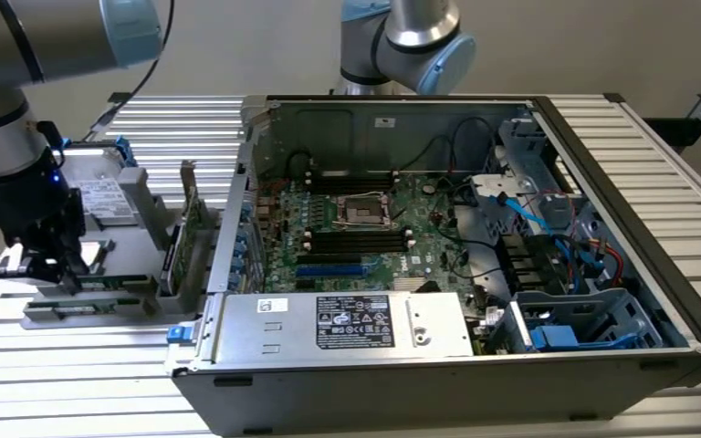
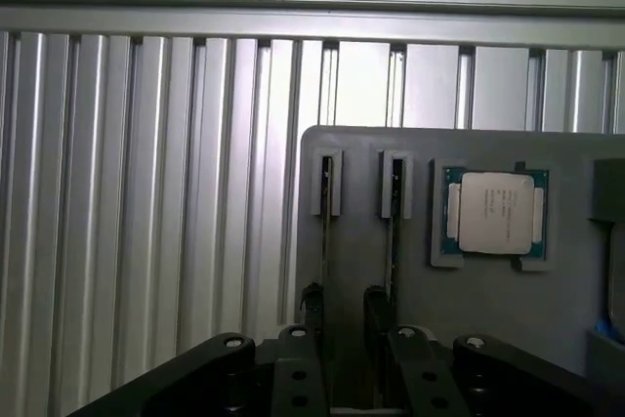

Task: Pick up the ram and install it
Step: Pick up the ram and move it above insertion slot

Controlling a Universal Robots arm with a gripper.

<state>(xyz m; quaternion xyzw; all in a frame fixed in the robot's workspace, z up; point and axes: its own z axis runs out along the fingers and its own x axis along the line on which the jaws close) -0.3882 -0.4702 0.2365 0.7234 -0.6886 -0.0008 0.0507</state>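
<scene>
- So far, the job looks barely begun: the ram (image 2: 327, 231) has not been lifted and stands on edge in a slot of the grey holder (image 2: 508, 310).
- The holder sits on the slatted bench (image 1: 83, 383) at the exterior view's left, just beside the open computer case (image 1: 448, 392).
- The gripper (image 1: 37, 266) hangs low over the holder's near end, with its jaws spread and nothing between them that I would call gripped.
- From the wrist view, the gripper (image 2: 344, 312) is lined up with the ram's near end. I cannot tell whether the jaws touch it.
- What is left, by my reckoning, is all of it: the grasp, the carry to the case and the seating.
- The holder carries the ram, a second stick (image 2: 394, 231) standing parallel just beside it, and a processor chip (image 2: 495, 212) lying flat in its own pocket.
- A taller green expansion card (image 1: 186, 233) stands upright on the holder's side next to the case.
- The case lies on its side, open, with the motherboard (image 1: 375, 260) at the bottom.
- The long black memory slots (image 1: 357, 240) look empty from where I stand.
- The labelled power supply (image 1: 339, 324) fills the near side of the case, and blue cables (image 1: 543, 214) trail on the exterior view's right.
</scene>
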